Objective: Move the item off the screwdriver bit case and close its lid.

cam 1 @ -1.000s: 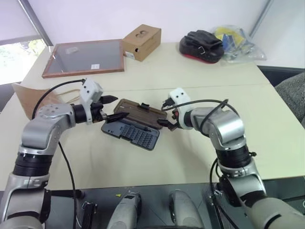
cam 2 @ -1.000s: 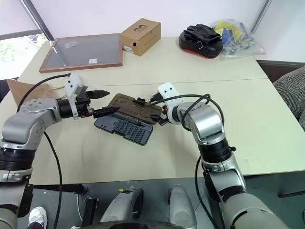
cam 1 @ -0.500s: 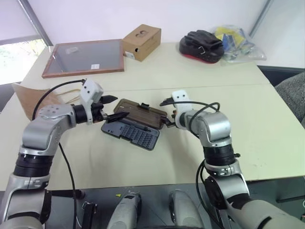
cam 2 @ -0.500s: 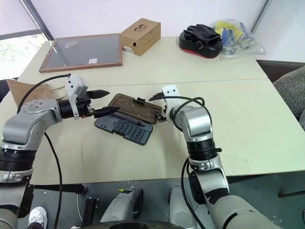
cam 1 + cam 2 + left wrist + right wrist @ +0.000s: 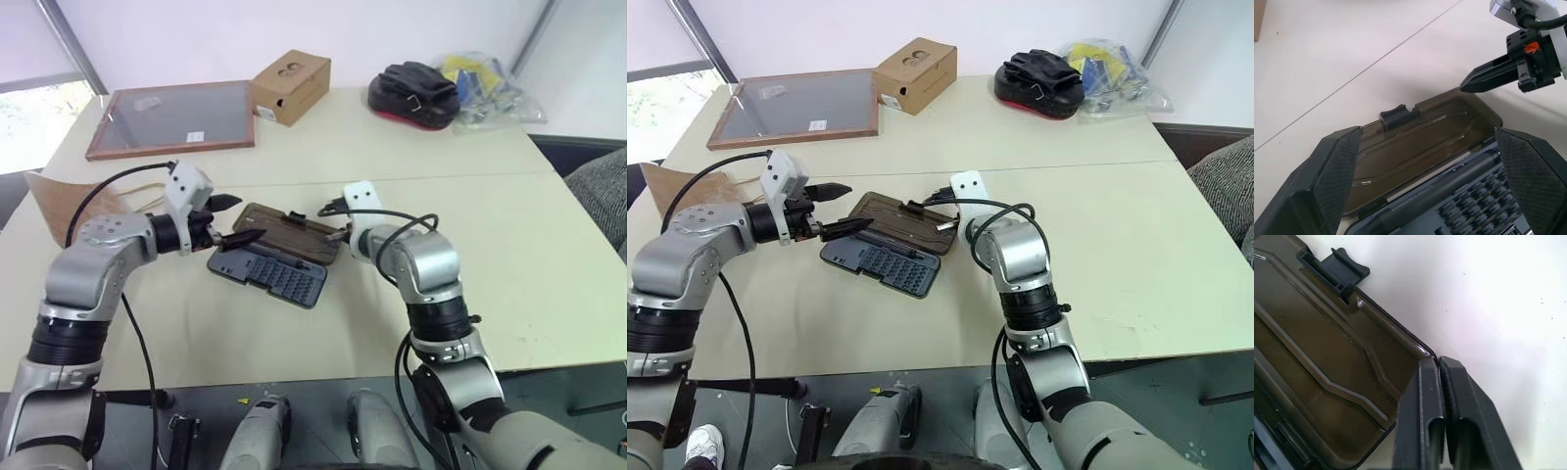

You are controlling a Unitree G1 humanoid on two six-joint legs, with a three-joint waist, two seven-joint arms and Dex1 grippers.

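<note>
Left eye view — the screwdriver bit case (image 5: 279,264) lies open on the counter (image 5: 549,255) between the two claws.
Its lid (image 5: 294,235) is folded back flat behind the dark base with its rows of bits. The left claw (image 5: 235,223) hangs with fingers spread wide over the case's left end, gripping nothing. The right claw (image 5: 1439,366) has its fingers pressed together, tips at the lid's right corner — whether they touch it I cannot tell. The brown paper bag (image 5: 61,201) rests off the case at the counter's left edge. Farther back sit a wood-framed board (image 5: 171,117), a cardboard box (image 5: 292,86) and a black pouch (image 5: 416,93).
</note>
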